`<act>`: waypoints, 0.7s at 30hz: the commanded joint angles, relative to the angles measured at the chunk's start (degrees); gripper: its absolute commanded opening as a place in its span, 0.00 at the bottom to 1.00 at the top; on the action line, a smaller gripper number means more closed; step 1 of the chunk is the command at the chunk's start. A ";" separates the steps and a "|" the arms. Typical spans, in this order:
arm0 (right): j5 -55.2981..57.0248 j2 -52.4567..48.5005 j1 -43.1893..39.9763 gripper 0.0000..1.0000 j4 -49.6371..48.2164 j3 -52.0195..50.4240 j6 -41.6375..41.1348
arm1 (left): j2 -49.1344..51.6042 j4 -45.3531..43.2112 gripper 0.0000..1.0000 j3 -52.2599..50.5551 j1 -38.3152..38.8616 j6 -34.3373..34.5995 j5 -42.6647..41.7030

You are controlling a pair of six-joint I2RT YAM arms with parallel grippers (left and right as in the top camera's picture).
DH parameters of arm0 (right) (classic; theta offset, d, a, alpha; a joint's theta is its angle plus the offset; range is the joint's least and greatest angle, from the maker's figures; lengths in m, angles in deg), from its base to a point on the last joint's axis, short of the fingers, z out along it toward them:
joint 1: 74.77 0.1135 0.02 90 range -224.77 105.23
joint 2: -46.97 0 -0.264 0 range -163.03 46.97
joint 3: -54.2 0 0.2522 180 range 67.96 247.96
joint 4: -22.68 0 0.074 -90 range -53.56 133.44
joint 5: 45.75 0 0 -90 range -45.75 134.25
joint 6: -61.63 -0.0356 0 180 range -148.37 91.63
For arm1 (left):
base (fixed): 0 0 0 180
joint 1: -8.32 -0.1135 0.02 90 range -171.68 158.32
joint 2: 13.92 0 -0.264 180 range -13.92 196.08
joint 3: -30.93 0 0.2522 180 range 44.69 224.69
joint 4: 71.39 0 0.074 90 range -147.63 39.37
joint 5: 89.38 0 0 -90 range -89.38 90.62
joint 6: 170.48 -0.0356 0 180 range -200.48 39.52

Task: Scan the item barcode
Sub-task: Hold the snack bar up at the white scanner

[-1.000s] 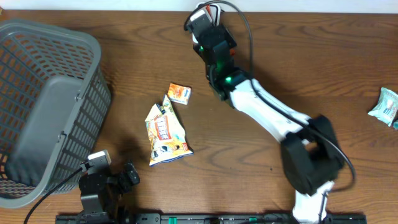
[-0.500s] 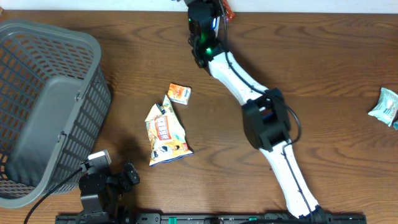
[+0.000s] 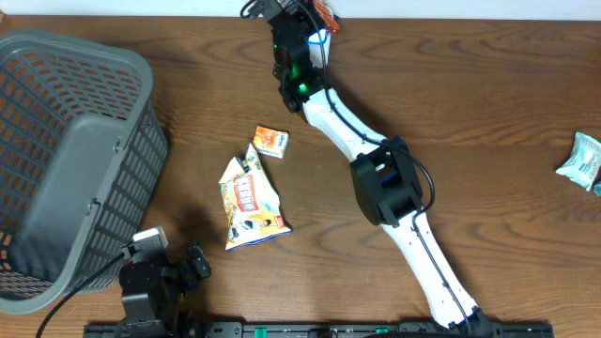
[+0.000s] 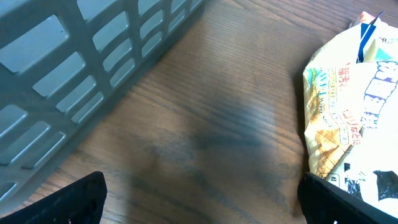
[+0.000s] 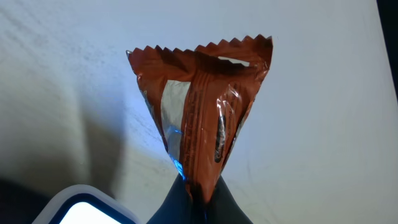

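My right gripper (image 3: 315, 17) is shut on the lower corner of an orange-brown foil packet (image 5: 202, 106), holding it upright with its zigzag top edge up, in front of a pale surface. In the overhead view the packet (image 3: 324, 11) sits at the table's far edge, at the end of the outstretched right arm. The pinch point (image 5: 200, 190) hides the packet's bottom corner. A blue glint shows on the foil's lower left edge. No barcode is readable. My left gripper (image 4: 199, 205) is open low over bare wood, nothing between its fingers.
A white rounded device with a lit face (image 5: 81, 208) sits below-left of the packet. A yellow snack bag (image 3: 252, 199) and a small orange box (image 3: 271, 141) lie mid-table. The grey basket (image 3: 66, 160) fills the left. A pale green packet (image 3: 582, 161) lies at the right edge.
The right arm has stretched out and swung left along the far edge, carrying the packet with it. The left arm and the loose items have not moved.
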 commanded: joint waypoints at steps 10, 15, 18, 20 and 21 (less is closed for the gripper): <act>7.17 1.09 1.42 0.01 -0.07 1.60 0.57 | -0.11 2.62 0.98 -0.96 -0.28 -1.16 0.50; 13.99 7.21 0.52 0.01 12.94 1.57 -6.71 | -0.11 2.62 0.98 -0.96 -0.28 -1.16 0.50; 17.20 11.04 -0.96 0.01 24.30 1.60 -11.96 | -0.11 2.62 0.98 -0.96 -0.28 -1.16 0.50; 20.48 13.79 -3.08 0.01 34.40 1.60 -16.41 | -0.11 2.62 0.98 -0.96 -0.28 -1.16 0.50; 21.59 14.29 -3.76 0.01 36.68 1.57 -17.35 | -0.11 2.62 0.98 -0.96 -0.28 -1.16 0.50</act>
